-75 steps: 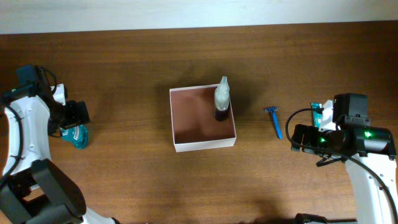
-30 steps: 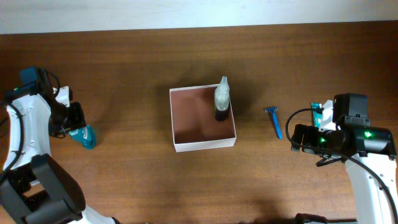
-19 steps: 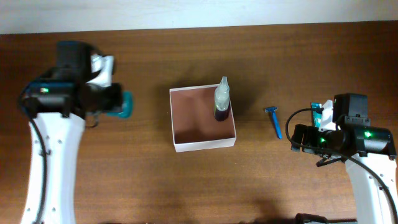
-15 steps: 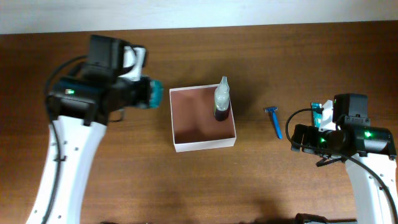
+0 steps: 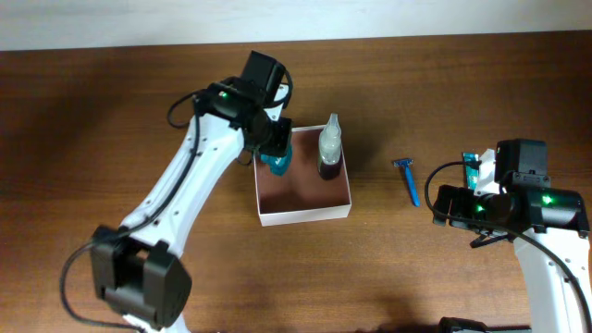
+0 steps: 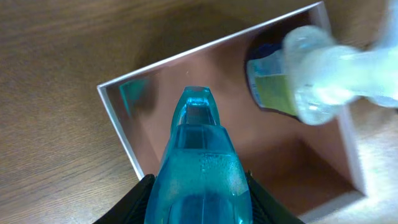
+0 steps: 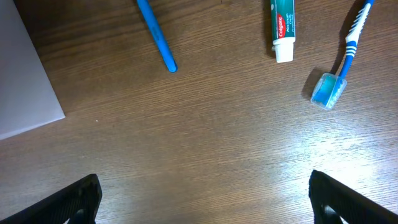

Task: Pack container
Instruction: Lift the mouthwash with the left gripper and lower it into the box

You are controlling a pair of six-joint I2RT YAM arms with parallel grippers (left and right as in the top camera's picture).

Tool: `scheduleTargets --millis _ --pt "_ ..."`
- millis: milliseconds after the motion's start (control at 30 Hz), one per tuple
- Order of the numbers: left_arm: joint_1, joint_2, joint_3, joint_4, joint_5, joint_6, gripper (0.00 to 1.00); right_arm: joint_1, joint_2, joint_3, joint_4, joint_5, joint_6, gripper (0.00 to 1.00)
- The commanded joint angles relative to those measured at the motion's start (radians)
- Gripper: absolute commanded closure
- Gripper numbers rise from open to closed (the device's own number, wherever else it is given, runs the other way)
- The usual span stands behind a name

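My left claw (image 6: 199, 202) is clamped on a translucent teal plastic bottle (image 6: 199, 158), held over the far-left corner of the shallow square white-walled container (image 5: 305, 217). A clear plastic bottle with a dark base (image 5: 328, 148) stands inside by the container's right wall. Well right of the container, my right claw (image 7: 205, 202) gapes wide above the brown wooden surface (image 7: 186, 137), touching nothing.

Dark brown table (image 5: 139, 83) is showing wood grain, smooth, with a soft sheen. White container (image 5: 305, 215) walls are looking like thin matt card. Its reddish-brown inside is shining enough to be mirroring the teal bottle (image 6: 202, 168), which is reading as glossy see-through plastic. At the container's 1 o'clock, the clear bottle (image 6: 323, 74) is looking like frosted plastic. At its 3 o'clock, the razor (image 7: 155, 34) is looking like matt blue plastic, and the toothpaste tube (image 7: 283, 28) is glinting, glossy.
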Motion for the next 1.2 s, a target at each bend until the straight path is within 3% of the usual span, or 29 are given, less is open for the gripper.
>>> scheduleTargets --millis 0,100,567,733,867,1000,1167 --pt "-0.002 0.034 0.019 0.029 -0.078 -0.012 0.99 -0.008 -0.01 0.015 0.0 -0.006 0.004 0.01" --pt "-0.002 0.043 0.019 0.051 -0.156 -0.012 0.99 -0.008 -0.01 0.015 0.0 -0.006 0.004 0.01" --pt "-0.002 0.13 0.019 0.065 -0.154 -0.012 0.98 -0.008 -0.01 0.015 -0.002 -0.005 0.004 0.01" --pt "-0.002 0.13 0.019 0.064 -0.154 -0.012 0.47 -0.008 -0.01 0.015 -0.002 -0.005 0.004 0.01" --pt "-0.002 0.129 0.019 0.058 -0.154 -0.012 0.2 -0.008 -0.01 0.015 -0.002 -0.005 0.003 0.01" --pt "-0.002 0.114 0.019 0.056 -0.154 -0.011 0.05 -0.008 -0.01 0.015 -0.002 -0.005 0.003 0.01" --pt "-0.002 0.018 0.041 0.033 -0.155 -0.007 0.01 -0.008 -0.01 0.015 0.0 -0.005 0.003 0.01"
